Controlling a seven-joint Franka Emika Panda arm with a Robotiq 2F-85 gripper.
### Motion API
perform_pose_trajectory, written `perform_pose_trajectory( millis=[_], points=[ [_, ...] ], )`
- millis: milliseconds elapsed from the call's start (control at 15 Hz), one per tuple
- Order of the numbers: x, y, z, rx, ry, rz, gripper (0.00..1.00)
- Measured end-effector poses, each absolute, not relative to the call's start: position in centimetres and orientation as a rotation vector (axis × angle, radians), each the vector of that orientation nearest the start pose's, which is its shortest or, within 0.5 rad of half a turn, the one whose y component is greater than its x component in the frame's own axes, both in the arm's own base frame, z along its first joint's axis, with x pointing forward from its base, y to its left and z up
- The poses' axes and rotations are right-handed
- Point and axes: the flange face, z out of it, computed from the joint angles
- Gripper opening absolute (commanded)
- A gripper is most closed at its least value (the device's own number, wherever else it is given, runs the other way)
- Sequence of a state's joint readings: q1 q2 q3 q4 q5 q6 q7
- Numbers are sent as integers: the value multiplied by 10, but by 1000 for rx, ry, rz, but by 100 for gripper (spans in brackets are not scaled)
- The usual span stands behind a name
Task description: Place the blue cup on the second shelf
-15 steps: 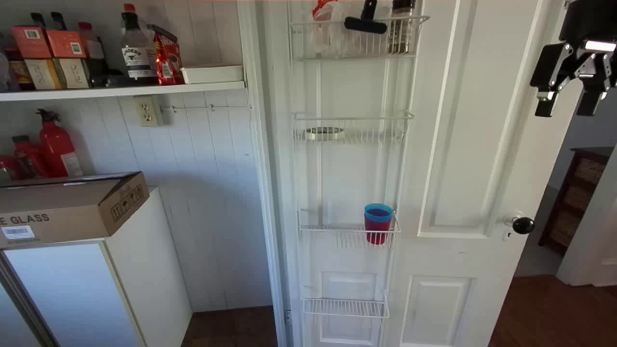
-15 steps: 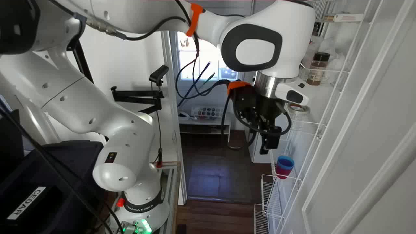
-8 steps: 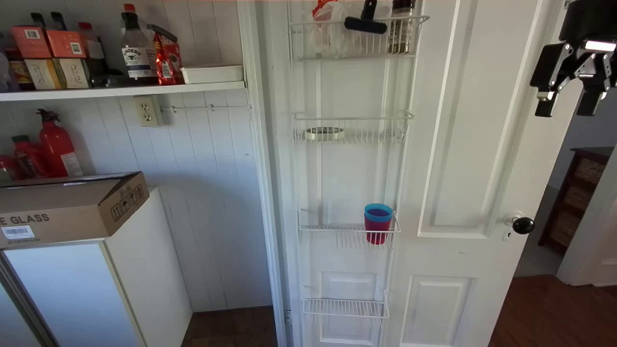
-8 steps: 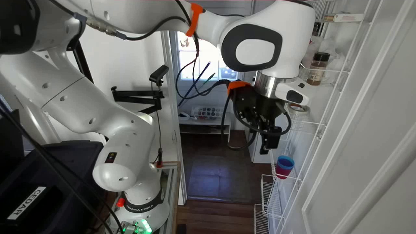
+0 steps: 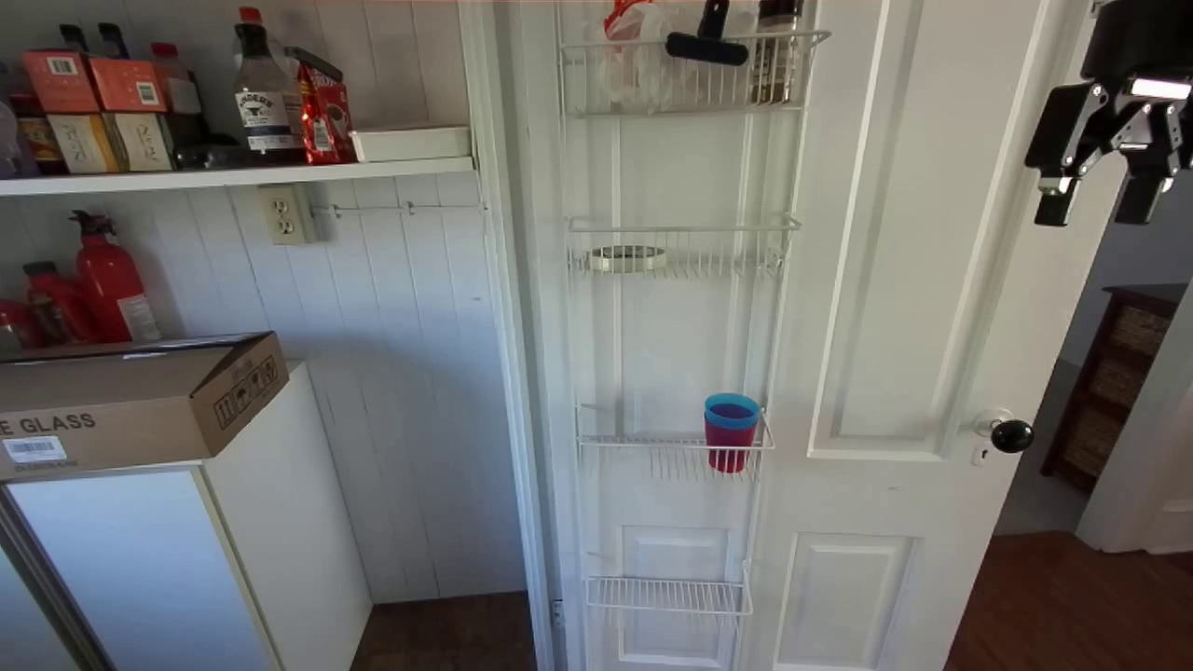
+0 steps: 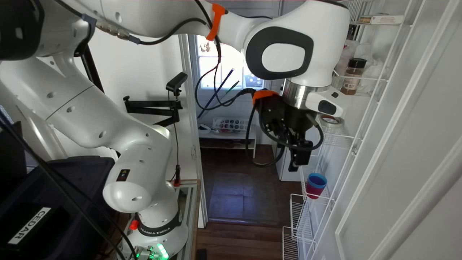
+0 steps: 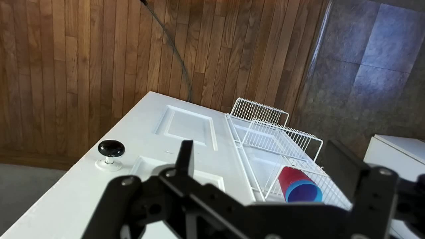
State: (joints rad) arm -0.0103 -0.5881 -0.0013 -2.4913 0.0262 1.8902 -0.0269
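Note:
The blue cup stands upright, nested inside a pink-red cup, on a lower wire tier of the door rack. Only its blue rim and inside show, also in an exterior view and in the wrist view. The second shelf is the white wire tier above the cups, holding a pale ring-shaped roll; it also shows in an exterior view. My gripper is open and empty, pointing down, above and apart from the cups. Its spread fingers show in the wrist view.
The top tier holds a plastic bag, a black-handled tool and a spice bottle. The bottom tier is below the cups. A black door knob sticks out. A wall shelf with bottles and a carton stand beside.

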Motion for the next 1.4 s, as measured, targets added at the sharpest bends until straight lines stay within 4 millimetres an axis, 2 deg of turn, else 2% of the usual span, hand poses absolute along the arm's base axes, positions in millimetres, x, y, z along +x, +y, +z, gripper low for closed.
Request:
perform_pose_trajectory(
  millis=[200,467,933,1400],
  points=[
    [370,6,473,-3099,-44,70,100],
    [375,42,431,-3022,-97,172,100],
    [401,91,381,-2883,-8,142,100],
    [402,88,380,-2877,11,139,100]
  ],
)
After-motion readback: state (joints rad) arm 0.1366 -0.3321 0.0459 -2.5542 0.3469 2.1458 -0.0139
